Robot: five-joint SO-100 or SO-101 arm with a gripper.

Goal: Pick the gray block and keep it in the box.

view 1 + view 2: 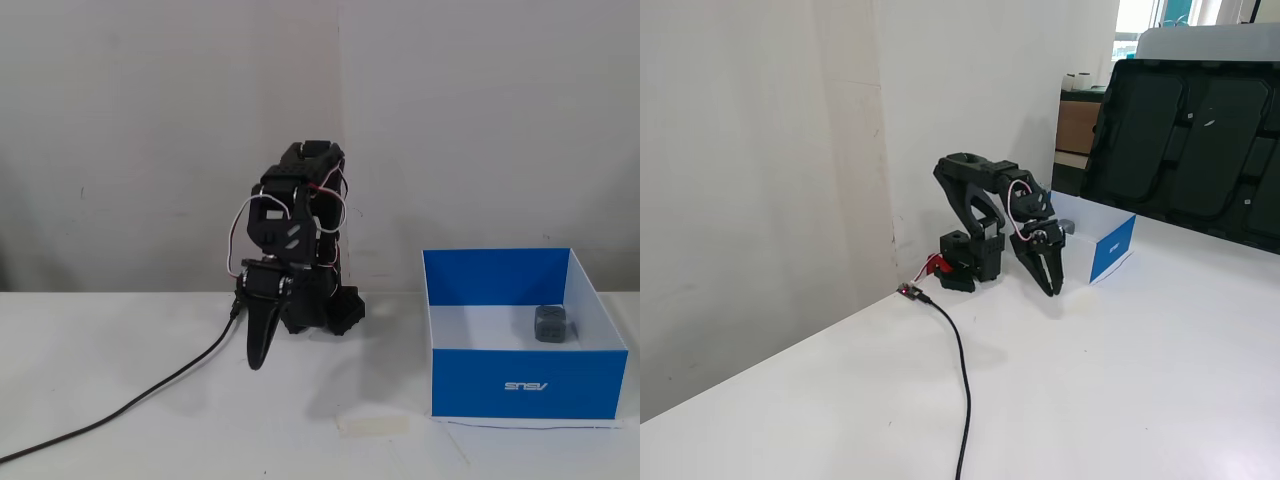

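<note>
Fixed view facing the arm: the gray block (pixel 550 323) sits inside the box (pixel 500 270), on its white floor near the right wall, toward the rear right corner. The box stands on the white table (pixel 120 400) well to the right of the arm, blue front with a small white logo facing the camera. The arm is folded over its base, the pincer (pixel 258 358) pointing down with its tip some way above the table, well apart from the box. Its fingers read as one dark wedge, so closed and holding nothing. A black cable (pixel 130 405) trails from the base to the lower left. A pale strip, possibly tape (pixel 372 425), lies on the table left of the box's front corner. Fixed view from the side: same folded pose, pincer (pixel 1050 285) hanging tip-down beside the base, fingers together, nothing between them. Only a corner of the box (pixel 1112 248) shows behind the arm; the block is partly visible just behind the pincer. The cable (pixel 962 370) runs toward the camera. Judgement: the placing looks done and what is left is parking the arm. To do that well, keep the pincer shut and clear of the box wall, settle it low over the base without dragging the tip across the table, and keep it off the cable.
</note>
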